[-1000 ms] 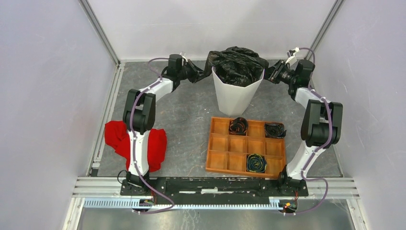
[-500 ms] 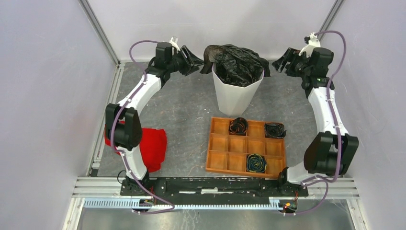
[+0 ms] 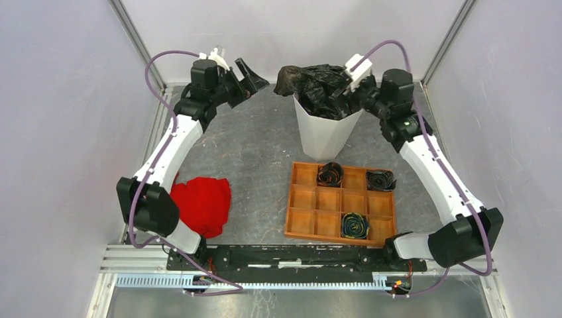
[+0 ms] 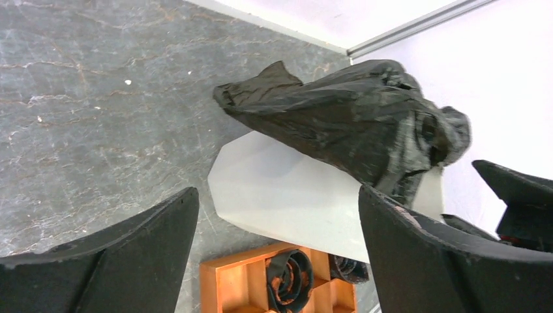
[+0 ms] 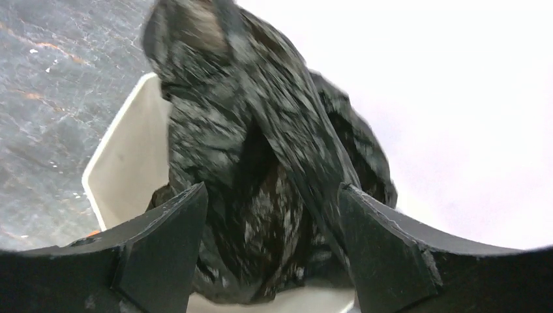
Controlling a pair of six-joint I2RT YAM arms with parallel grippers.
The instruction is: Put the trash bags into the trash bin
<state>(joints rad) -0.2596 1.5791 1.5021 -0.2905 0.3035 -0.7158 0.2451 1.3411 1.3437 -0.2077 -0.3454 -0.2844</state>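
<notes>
The white faceted trash bin [image 3: 323,136] stands at the back middle of the table. A crumpled black trash bag [image 3: 317,87] fills its mouth and bulges above the rim, with a flap hanging over the left side. My left gripper [image 3: 250,78] is open and empty, apart from the bag, to the left of the bin. In the left wrist view the bag [image 4: 339,124] and bin [image 4: 261,176] lie beyond the open gripper [image 4: 278,195]. My right gripper [image 3: 347,93] hovers open at the bin's right rim. In the right wrist view it [image 5: 272,190] stands spread over the bag [image 5: 261,130]; the bin wall [image 5: 124,169] shows at left.
An orange-brown compartment tray [image 3: 301,224] lies in front of the bin, with rolled dark items [image 3: 329,174] in three of its cells. A red cloth [image 3: 202,205] sits near the left arm's base. Enclosure walls and metal posts close in the back and sides.
Both grippers opened and let go of the bag's edges. The left arm rose and drew back to the left. The right arm swung inward over the bin's right rim.
</notes>
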